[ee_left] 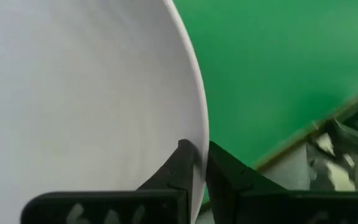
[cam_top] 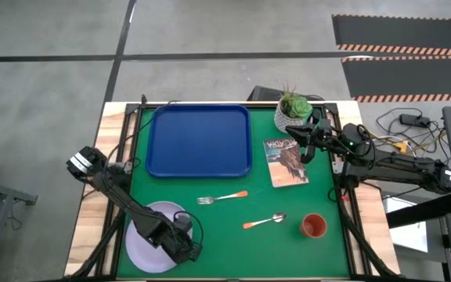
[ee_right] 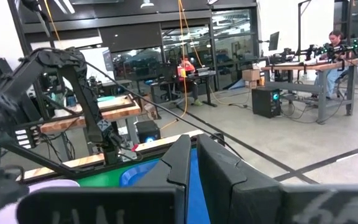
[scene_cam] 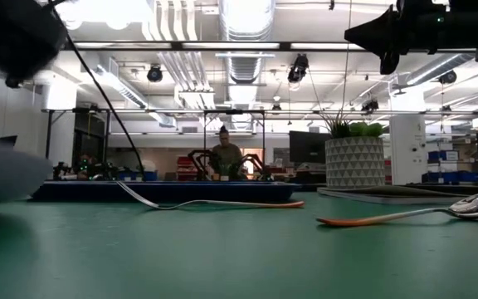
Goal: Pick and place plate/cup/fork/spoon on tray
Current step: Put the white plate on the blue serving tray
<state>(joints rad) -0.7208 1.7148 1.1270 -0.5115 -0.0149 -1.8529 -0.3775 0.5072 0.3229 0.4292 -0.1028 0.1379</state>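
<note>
The pale lavender plate (cam_top: 143, 244) is at the table's near left, under my left arm. My left gripper (cam_top: 185, 244) is shut on its rim, on the plate's right near side. The blue tray (cam_top: 200, 141) lies at the far middle. The fork (cam_top: 221, 197) and the spoon (cam_top: 265, 221) lie on the green mat, with the orange-red cup (cam_top: 313, 226) standing to their right. My right gripper (cam_top: 300, 137) is shut and empty, raised over the far right near the booklet. My left gripper pinches the plate's rim (ee_left: 199, 140) between its two fingers (ee_left: 180, 168), one on the plate's upper face and one on the outer side. It comes at the rim from above. In the low view the plate (scene_cam: 7, 170) looks tilted; whether it is clear of the table, I cannot tell.
A printed booklet (cam_top: 286, 162) lies right of the tray. A white pot with a green plant (cam_top: 294, 110) stands at the far right corner. Cables lie beyond the table's right edge. A person sits far off in the room (scene_cam: 225, 154).
</note>
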